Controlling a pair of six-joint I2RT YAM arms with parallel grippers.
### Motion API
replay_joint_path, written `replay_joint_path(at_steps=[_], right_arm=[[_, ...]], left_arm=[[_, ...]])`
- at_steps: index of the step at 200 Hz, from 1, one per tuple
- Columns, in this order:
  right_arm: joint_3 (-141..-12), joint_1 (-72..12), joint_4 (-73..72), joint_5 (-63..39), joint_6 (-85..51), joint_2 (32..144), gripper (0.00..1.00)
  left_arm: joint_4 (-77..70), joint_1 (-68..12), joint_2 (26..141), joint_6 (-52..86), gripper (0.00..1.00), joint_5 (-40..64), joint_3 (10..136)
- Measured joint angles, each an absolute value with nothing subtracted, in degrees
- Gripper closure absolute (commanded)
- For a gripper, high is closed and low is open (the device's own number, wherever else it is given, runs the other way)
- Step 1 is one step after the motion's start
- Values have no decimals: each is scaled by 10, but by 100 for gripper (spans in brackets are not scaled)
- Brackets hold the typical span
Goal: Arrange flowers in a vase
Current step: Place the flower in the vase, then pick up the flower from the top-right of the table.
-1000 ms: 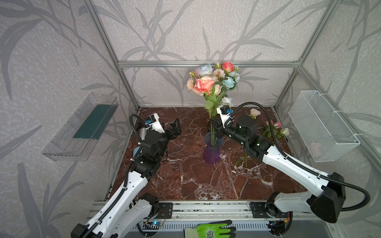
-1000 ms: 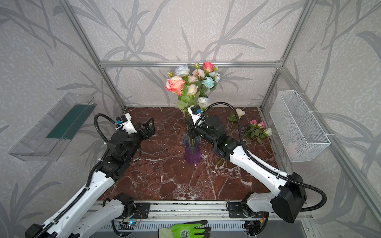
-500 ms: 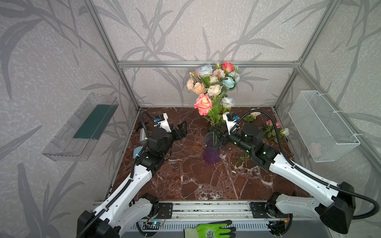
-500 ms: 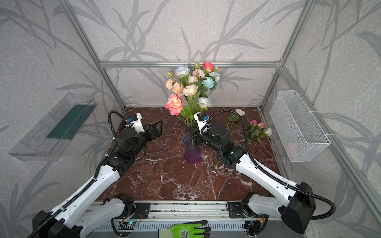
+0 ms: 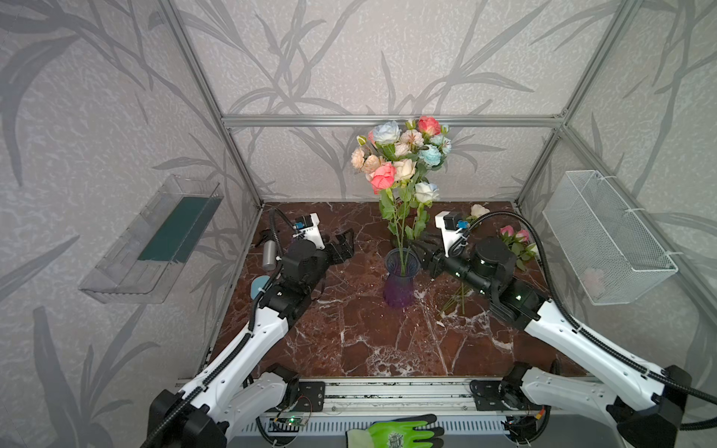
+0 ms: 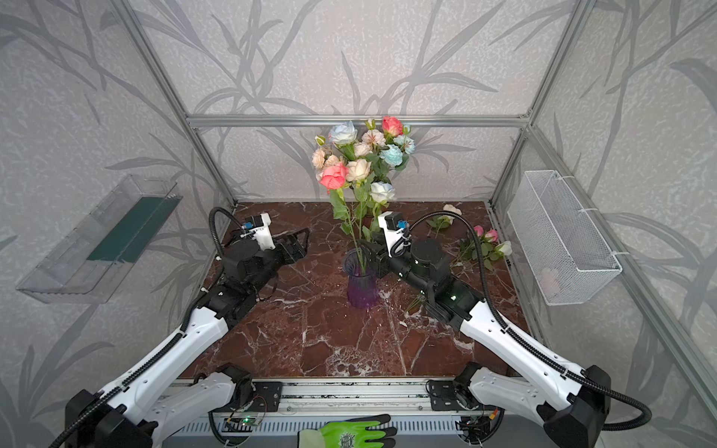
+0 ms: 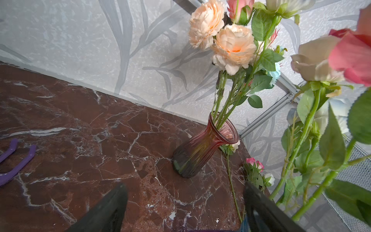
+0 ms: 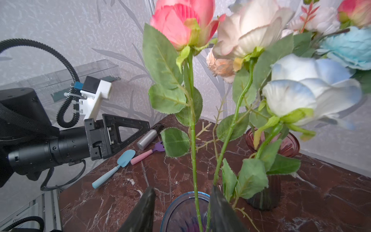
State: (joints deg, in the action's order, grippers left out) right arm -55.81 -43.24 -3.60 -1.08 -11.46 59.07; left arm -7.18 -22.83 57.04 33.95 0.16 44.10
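Right gripper (image 8: 182,189) sits just beside the rim of the purple vase (image 5: 399,287). We note its jaws parted, with the stems of the coral rose (image 8: 180,22) and cream rose (image 8: 251,26) standing unclamped between the fingers (image 8: 144,211) and running down into the vase mouth. Left gripper (image 5: 344,245) hangs well apart on the vase's opposite side, jaws wide and empty. Most flowers (image 5: 401,155) stand bunched above the vase; we see the peach ones rooted in a red vase (image 7: 200,148) just behind it, and a few loose stems (image 5: 516,238) lie on the marble table (image 5: 349,341) beyond the right gripper.
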Motion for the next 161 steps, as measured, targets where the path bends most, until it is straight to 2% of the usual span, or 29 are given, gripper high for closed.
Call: replay_joint_path(at_steps=[58,81,110,140,161], right_arm=[[-557,-431,32,86,-112,515,53],[-557,-402,56,105,-114,490,53],[-542,-285,70,89,-150,486,53],[-496,-133,72,9,-223,519,53],[-471,-68,74,-28,-260,561,53]], left_arm=[[-71,-228,557,322,10,1,441],[-62,-228,540,310,10,-10,445],[-47,-228,509,301,11,-18,457],[-47,-239,501,307,12,-4,468],[-39,-265,522,314,13,16,481]])
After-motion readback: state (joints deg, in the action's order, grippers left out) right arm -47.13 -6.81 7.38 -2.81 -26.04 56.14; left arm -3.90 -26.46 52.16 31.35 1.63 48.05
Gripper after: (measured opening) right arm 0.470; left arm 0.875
